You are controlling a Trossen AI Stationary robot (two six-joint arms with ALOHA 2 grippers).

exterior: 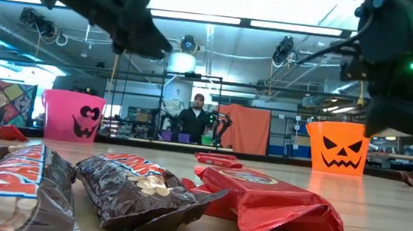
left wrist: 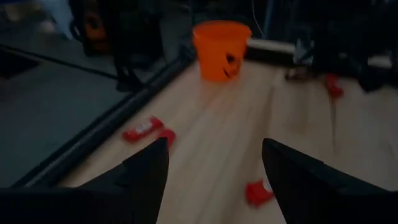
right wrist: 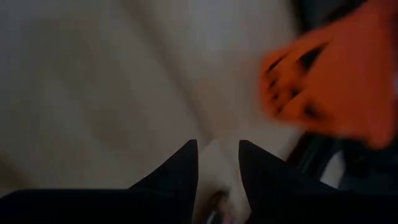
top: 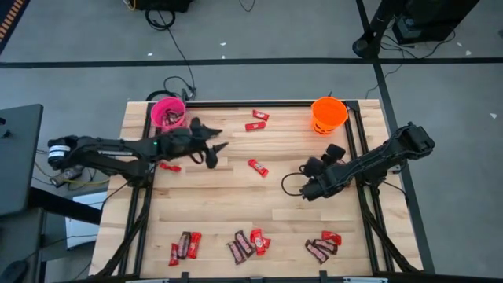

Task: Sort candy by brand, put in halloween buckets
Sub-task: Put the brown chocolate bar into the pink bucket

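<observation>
Candy mostly unsorted: three loose clusters of red and dark brown bars lie along the 6 o'clock edge of the table in the high view, near 7, near 6, and near 5; in the low view the nearest brown wrappers touch and partly overlap a red one. Strays: two red bars near 12 between the buckets, one red bar at table centre, one red bar just beside the left arm toward 9. Pink bucket stands at 11 with something dark inside; contents cannot be identified. Orange bucket stands at 1; nothing visible inside from above. Left gripper hangs over the table just 4 o'clock of the pink bucket, fingers spread wide and empty in its wrist view, pointing across toward the orange bucket. Right gripper hangs near 3, well below the orange bucket, fingers narrowly parted; whether anything sits between them I cannot tell. Judgement: early stage, at most a few bars deposited, nearly all of the pile left to sort
</observation>
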